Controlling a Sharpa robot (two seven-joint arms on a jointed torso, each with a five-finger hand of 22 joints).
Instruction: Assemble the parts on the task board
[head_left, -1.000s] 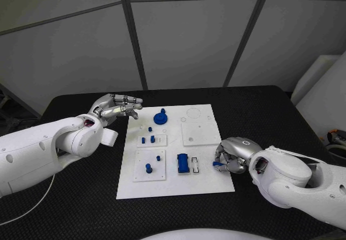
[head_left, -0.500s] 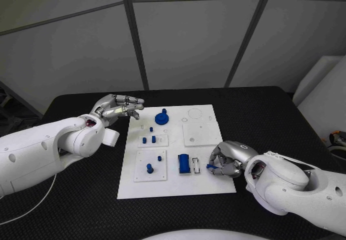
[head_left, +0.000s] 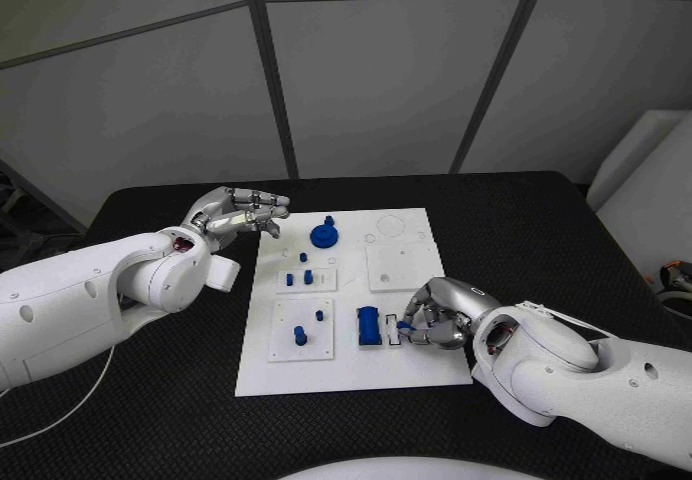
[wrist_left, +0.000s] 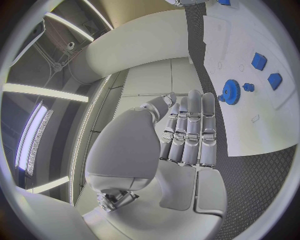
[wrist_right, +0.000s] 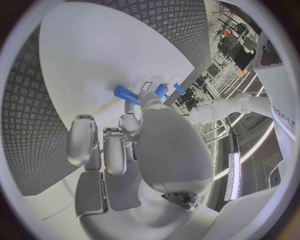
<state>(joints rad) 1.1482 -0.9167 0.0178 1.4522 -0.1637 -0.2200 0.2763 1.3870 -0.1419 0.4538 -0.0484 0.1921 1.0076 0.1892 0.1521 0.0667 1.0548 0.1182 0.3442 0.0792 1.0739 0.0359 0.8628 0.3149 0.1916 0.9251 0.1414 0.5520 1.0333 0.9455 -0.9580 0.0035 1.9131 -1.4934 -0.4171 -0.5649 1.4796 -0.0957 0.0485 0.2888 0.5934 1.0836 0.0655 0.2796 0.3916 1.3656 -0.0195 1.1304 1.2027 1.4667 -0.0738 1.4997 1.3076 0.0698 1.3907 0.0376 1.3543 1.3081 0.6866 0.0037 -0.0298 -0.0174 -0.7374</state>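
The right hand (head_left: 437, 318) pinches a small blue part (wrist_right: 126, 93) over the white task board (head_left: 418, 365); the left hand (head_left: 231, 213) hovers beside it, fingers extended, holding nothing.

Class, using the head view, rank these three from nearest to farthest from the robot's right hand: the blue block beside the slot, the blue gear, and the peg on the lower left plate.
From the right hand:
1. Blue block, just beside its fingers.
2. Peg, across the board's near left.
3. Blue gear, at the board's far end.
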